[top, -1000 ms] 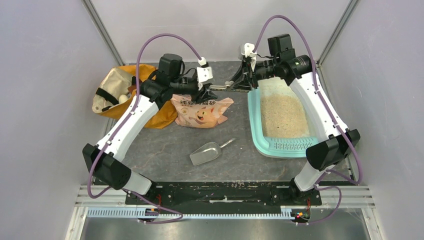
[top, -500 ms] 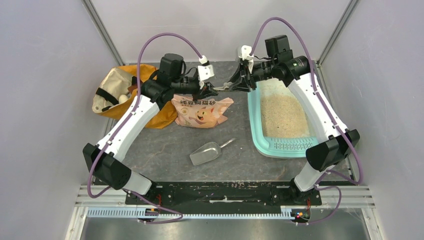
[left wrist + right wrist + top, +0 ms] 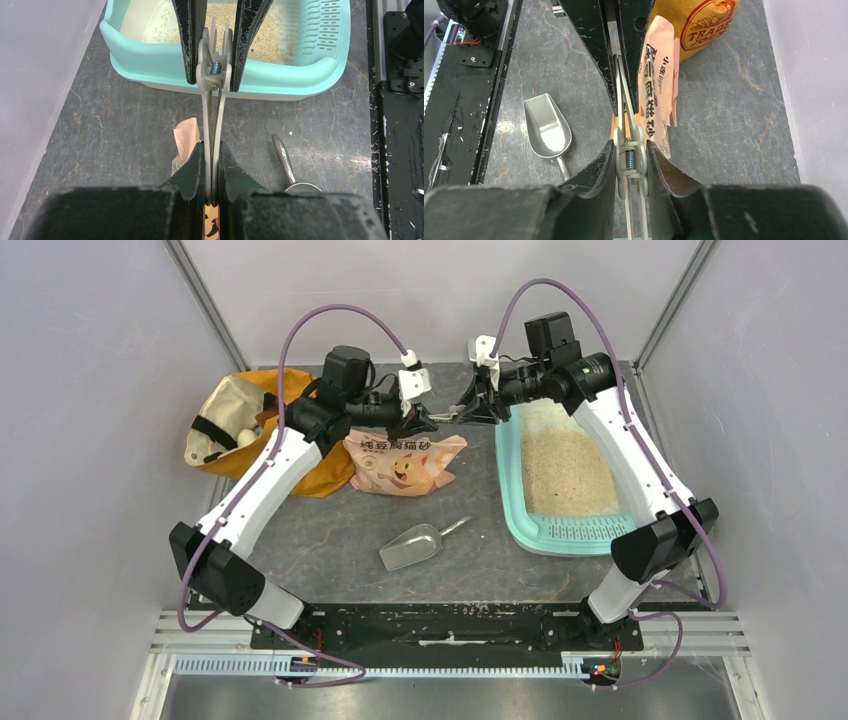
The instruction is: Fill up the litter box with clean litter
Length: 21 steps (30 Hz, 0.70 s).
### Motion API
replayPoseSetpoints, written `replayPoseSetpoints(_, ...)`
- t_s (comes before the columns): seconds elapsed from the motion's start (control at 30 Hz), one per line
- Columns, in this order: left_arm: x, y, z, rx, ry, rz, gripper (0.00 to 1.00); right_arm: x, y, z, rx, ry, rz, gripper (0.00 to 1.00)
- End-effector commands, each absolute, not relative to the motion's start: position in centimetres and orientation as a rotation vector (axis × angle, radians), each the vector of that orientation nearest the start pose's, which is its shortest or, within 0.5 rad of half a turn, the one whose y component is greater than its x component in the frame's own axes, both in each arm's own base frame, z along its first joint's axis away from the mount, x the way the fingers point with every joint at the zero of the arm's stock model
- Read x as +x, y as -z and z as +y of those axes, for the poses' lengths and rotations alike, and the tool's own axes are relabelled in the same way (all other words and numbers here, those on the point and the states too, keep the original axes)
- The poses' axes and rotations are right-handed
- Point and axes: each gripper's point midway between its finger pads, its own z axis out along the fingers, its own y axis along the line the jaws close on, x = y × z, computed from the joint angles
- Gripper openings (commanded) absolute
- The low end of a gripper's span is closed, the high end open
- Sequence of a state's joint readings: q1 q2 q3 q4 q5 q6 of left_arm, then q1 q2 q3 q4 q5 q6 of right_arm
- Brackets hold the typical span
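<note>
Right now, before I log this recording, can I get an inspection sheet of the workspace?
Surface: dark stone-look table, nothing spilled that shows from above.
Job's things: litter box at right, litter over most of its floor.
Clutter: pouch lying flat mid-table; scoop lying empty; orange bag far left.
Grippers: left end effector and right end effector each shut on one end of a grey clip, held above the table.
Cables: purple cables arch over both arms, touching nothing on the table.
Surroundings: plain grey walls; stray grains on the black base plate.
</note>
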State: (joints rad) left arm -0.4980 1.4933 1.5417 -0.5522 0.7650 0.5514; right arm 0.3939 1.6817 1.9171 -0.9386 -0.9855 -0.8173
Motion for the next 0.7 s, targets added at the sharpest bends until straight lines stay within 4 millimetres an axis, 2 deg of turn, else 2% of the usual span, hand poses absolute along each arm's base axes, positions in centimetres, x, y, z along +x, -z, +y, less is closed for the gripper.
replayPoseSetpoints(0.0, 31.0, -33.3, -29.5, 1.357, 0.775, 1.419, 0.16, 32.2, -35.7, 27.3, -1.529, -0.797, 1.302, 0.22)
replayPoseSetpoints(0.03, 31.0, -33.3, -29.3, 1.352, 0.764, 1.430, 0.29, 32.2, -35.7, 27.3, -1.529, -0.793, 1.301, 0.19)
replayPoseSetpoints(0.1, 31.3, -33.0, -28.5, 1.338, 0.718, 1.463, 0.61, 32.4, -35.7, 27.3, -1.528, -0.786, 1.305, 0.10)
replayPoseSetpoints(0.17, 31.5, -32.6, -27.0, 1.326, 0.678, 1.489, 0.84, 32.6, -35.5, 27.2, -1.528, -0.776, 1.312, 0.01)
replayPoseSetpoints(0.33, 33.1, -32.0, -21.1, 1.283, 0.522, 1.541, 0.86, 33.5, -34.6, 27.1, -1.528, -0.763, 1.337, 0.00)
replayPoseSetpoints(0.5, 34.9, -29.5, -15.3, 1.382, 0.372, 1.609, 0.84, 34.8, -33.6, 27.3, -1.570, -0.749, 1.338, 0.00)
replayPoseSetpoints(0.57, 35.2, -28.4, -14.2, 1.427, 0.353, 1.604, 0.81, 35.3, -33.1, 27.5, -1.579, -0.756, 1.348, 0.00)
replayPoseSetpoints(0.67, 35.6, -26.5, -13.7, 1.525, 0.335, 1.567, 0.74, 36.0, -31.7, 27.8, -1.605, -0.753, 1.362, 0.00)
